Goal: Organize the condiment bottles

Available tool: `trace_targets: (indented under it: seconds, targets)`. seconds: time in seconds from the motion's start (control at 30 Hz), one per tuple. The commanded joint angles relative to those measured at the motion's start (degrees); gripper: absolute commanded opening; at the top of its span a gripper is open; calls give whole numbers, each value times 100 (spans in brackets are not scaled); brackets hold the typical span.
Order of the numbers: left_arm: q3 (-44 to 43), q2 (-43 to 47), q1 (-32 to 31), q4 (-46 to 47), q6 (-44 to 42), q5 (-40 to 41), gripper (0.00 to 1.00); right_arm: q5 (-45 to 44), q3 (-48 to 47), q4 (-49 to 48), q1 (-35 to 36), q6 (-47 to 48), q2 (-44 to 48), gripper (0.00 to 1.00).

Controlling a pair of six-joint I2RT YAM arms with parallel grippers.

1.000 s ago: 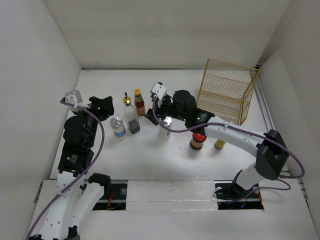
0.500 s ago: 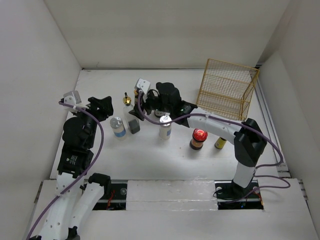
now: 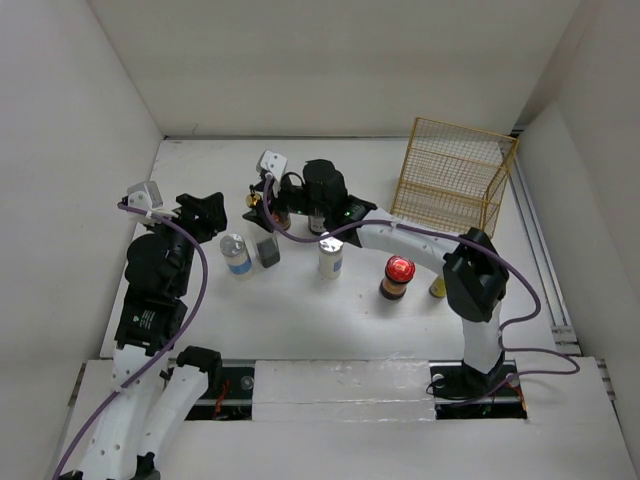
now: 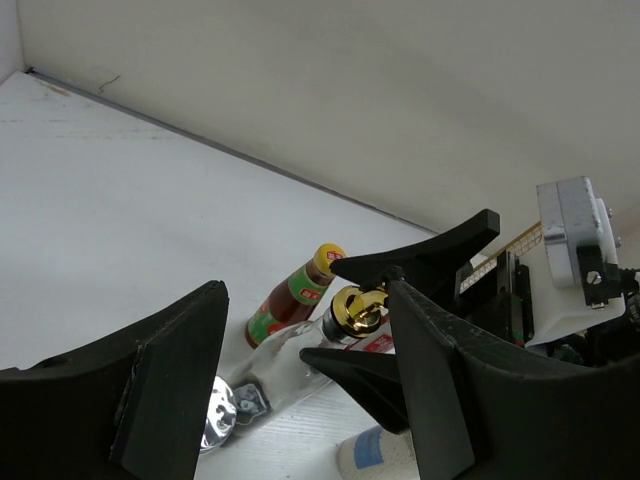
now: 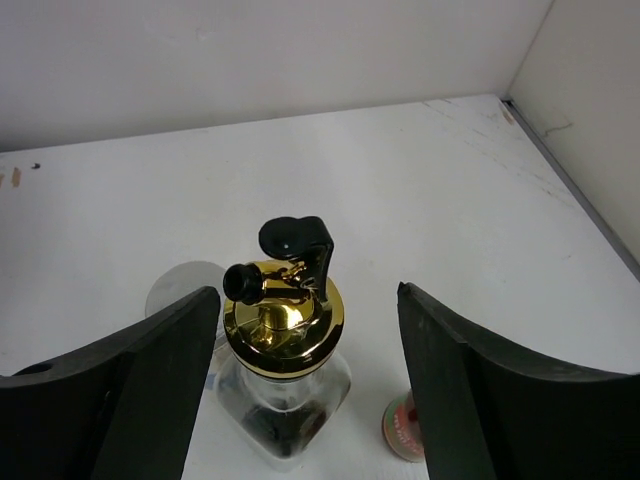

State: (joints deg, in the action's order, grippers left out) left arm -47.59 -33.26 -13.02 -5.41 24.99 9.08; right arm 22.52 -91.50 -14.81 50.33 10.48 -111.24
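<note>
My right gripper (image 3: pixel 262 200) (image 5: pixel 308 295) is open and straddles the gold-capped clear bottle (image 3: pixel 254 200) (image 5: pixel 283 320), one finger on each side with a gap to the glass. In the left wrist view the same gold-capped bottle (image 4: pixel 355 308) stands between those black fingers, with a yellow-capped red-labelled bottle (image 4: pixel 290 300) behind it. My left gripper (image 3: pixel 213 215) (image 4: pixel 305 290) hovers open and empty just left of this group. A silver-lidded blue-labelled bottle (image 3: pixel 236 255), a second silver-lidded bottle (image 3: pixel 331 255), a red-lidded dark jar (image 3: pixel 397 278) and a small yellow-labelled bottle (image 3: pixel 438 288) stand in a loose row.
A gold wire basket (image 3: pixel 455 180) stands at the back right by the right wall. White walls close in the table on three sides. The right arm stretches across the middle, above the second silver-lidded bottle.
My right arm has swung left, from near the middle silver-lidded bottle to the gold-capped bottle, which its fingers now flank. The left arm and the bottles have stayed put.
</note>
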Motion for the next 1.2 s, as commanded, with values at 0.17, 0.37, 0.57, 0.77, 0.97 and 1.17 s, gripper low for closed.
trace_targets:
  seconds: [0.17,0.37,0.57,0.77,0.97,1.17]
  targets:
    - [-4,30,10,251,41,-56,61,86,-324,-689,30,-248,-267,51]
    - [-4,30,10,251,41,-56,61,86,80,-1332,30,-433,23,17]
    - [-4,30,10,251,41,-47,61,138,256,-1454,30,-433,910,11]
    - [-57,30,10,181,41,182,61,-239,484,-1507,30,-433,1946,7]
    - [-57,144,10,181,93,314,60,-653,415,-1455,-145,-573,2580,7]
    - [-57,144,10,181,93,261,60,-609,-306,-726,-909,-995,2774,7]
